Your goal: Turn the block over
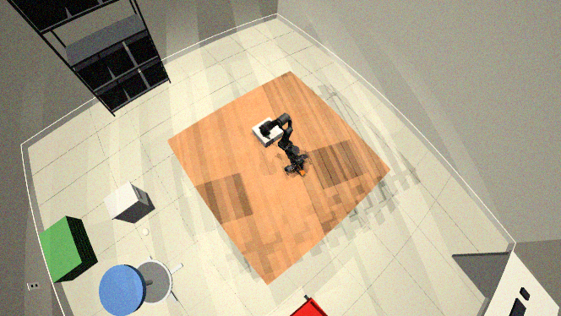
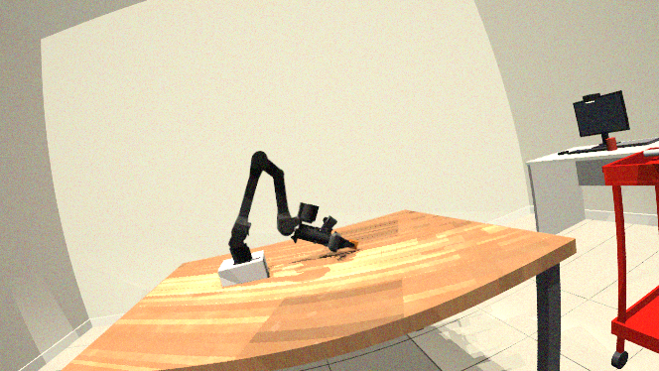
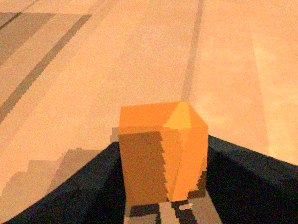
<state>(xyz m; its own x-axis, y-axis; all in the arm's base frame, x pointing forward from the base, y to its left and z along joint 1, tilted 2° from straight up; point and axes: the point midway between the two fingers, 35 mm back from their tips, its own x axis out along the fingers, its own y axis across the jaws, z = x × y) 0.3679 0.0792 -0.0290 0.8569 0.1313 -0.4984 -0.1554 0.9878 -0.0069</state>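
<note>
The orange block (image 1: 302, 172) (image 2: 354, 244) (image 3: 145, 162) is between the two black fingertips, small and partly hidden in the top and exterior views. My gripper (image 2: 350, 244) (image 3: 160, 147) is shut on it. The gripper slants shallowly downward, low over the wooden table (image 1: 270, 253) (image 2: 347, 308). Whether the block touches the table cannot be told. In the wrist view the block shows plain orange faces, part lit and part shaded. A pale and dark patch shows at its lower edge; I cannot tell whether it is the marked side.
The arm's white base (image 1: 272, 138) (image 2: 248, 273) stands on the table behind the gripper. Off the table are a red cart (image 1: 309, 308) (image 2: 627, 174), a blue round stool (image 1: 122, 290), a green box (image 1: 61, 249), a white box (image 1: 122, 200) and a black shelf rack.
</note>
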